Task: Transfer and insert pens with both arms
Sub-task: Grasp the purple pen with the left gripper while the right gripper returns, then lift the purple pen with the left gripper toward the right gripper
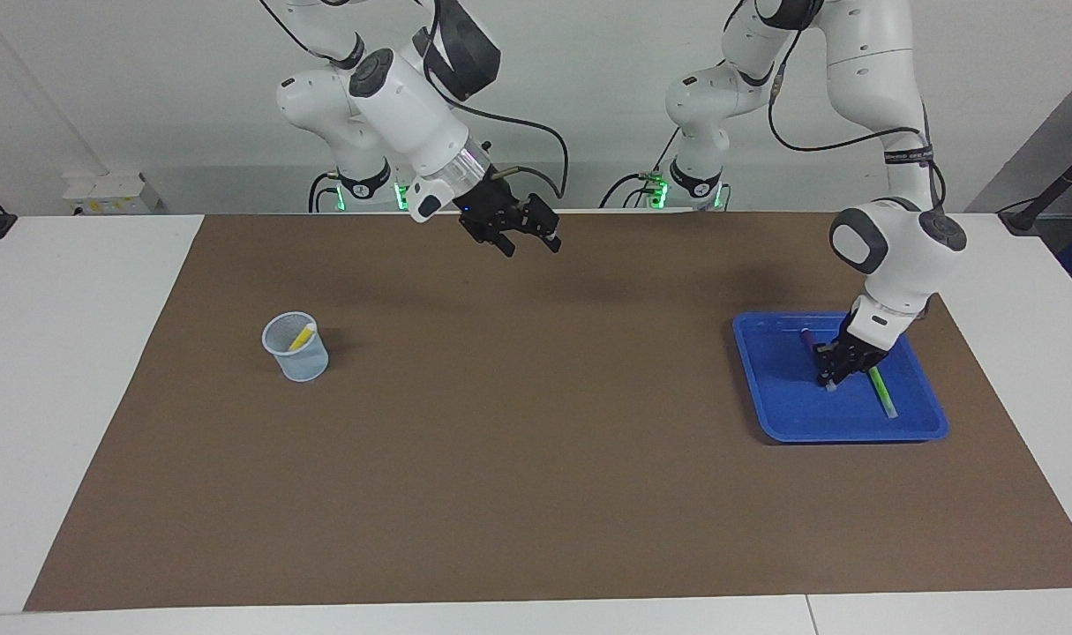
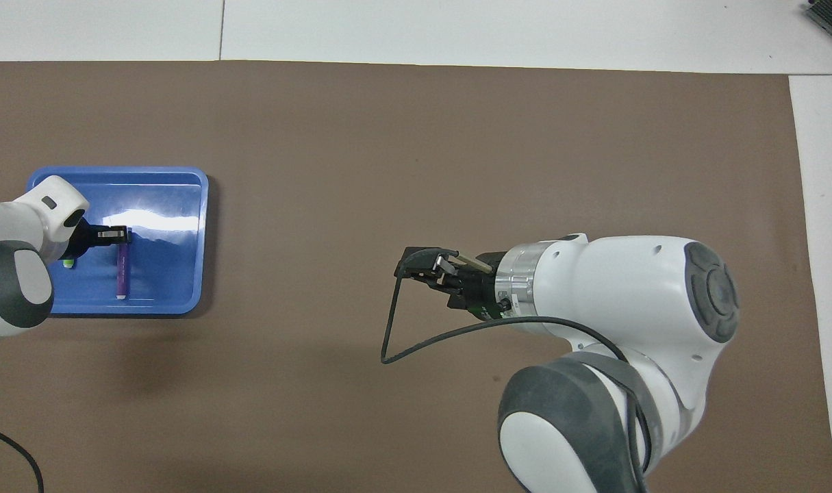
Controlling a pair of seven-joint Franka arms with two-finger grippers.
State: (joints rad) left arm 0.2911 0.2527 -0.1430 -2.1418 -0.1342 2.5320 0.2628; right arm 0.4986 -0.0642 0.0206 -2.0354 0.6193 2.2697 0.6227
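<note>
You have bare brown mat (image 1: 536, 459) between the pale mesh cup (image 1: 296, 347) and the blue plastic tray (image 1: 840, 423). In the tray, the left gripper (image 1: 831, 375) apparently crowds the slim green pen (image 1: 882, 394).

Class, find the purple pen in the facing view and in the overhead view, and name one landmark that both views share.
Facing view: the purple pen lies in the blue tray at the picture's right, under the left pincer, which is shut on it.
Overhead view: the purple pen lies in the blue tray at the picture's left edge.
Shared landmark: the blue tray, with the green pen beside the purple one.
</note>
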